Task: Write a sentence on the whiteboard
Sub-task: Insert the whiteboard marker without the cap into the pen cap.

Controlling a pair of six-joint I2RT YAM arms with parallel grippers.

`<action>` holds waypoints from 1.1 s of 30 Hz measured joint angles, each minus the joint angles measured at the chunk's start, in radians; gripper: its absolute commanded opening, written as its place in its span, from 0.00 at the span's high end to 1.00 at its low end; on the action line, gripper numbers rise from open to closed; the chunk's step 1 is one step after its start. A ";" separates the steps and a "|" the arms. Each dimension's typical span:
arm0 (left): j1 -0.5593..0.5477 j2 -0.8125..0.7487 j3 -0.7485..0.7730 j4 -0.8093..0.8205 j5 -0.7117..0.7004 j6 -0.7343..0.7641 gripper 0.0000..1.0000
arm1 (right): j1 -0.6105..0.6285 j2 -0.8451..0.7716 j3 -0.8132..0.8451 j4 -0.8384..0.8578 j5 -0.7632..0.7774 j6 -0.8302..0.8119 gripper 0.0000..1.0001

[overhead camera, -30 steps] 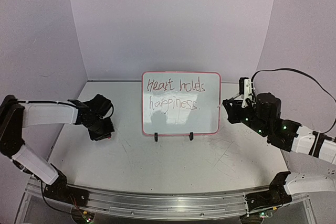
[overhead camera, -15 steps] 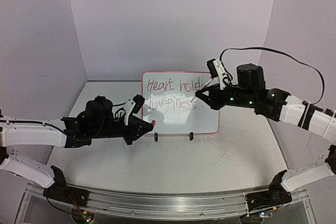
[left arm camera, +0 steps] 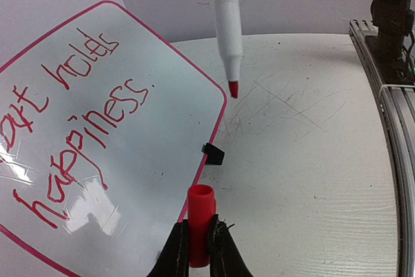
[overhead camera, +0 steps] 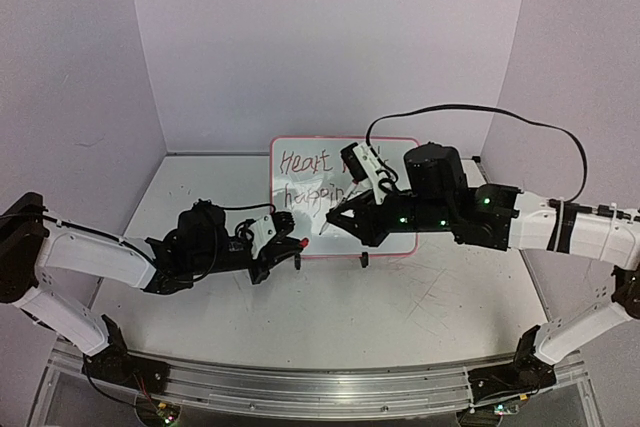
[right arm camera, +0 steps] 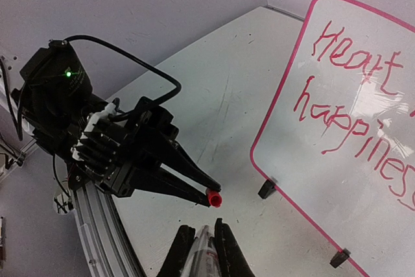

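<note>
The whiteboard (overhead camera: pixel 300 209) stands upright on two black clip feet (left arm camera: pixel 213 154), with "Heart holds happiness." written on it in red. My left gripper (overhead camera: pixel 297 245) is shut on a red marker cap (left arm camera: pixel 200 222), whose open end points outward, low in front of the board's left corner. My right gripper (overhead camera: pixel 331 228) is shut on a white marker (left arm camera: pixel 225 24) with a bare red tip. That tip points toward the cap (right arm camera: pixel 214 198) from a short gap away. The right arm hides the middle of the board in the top view.
A metal rail (overhead camera: pixel 300 387) runs along the near table edge, with both arm bases on it. Purple walls close in the back and sides. A black cable (overhead camera: pixel 470 112) loops above the right arm. The table (left arm camera: pixel 311 160) is scratched white.
Both arms have swung in from the table's sides to the front of the whiteboard. The marker tip and the cap now face each other closely. Both grips are unchanged.
</note>
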 measured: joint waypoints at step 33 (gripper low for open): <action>0.000 0.000 0.000 0.019 -0.026 -0.002 1.00 | 0.020 0.117 0.011 0.118 0.048 0.061 1.00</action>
